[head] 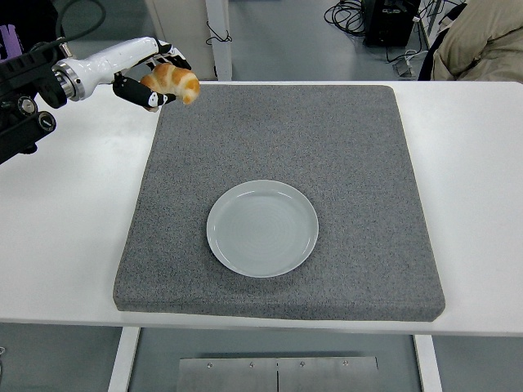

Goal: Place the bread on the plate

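Observation:
A golden croissant is held in the air above the far left corner of the grey mat. My left hand, white with black fingers, is shut on it, coming in from the upper left. The pale round plate lies empty on the mat, well below and to the right of the held bread. My right arm does not show.
The grey mat covers most of the white table. A person in a beige garment sits at the top right. Cables and a black box lie on the floor behind the table.

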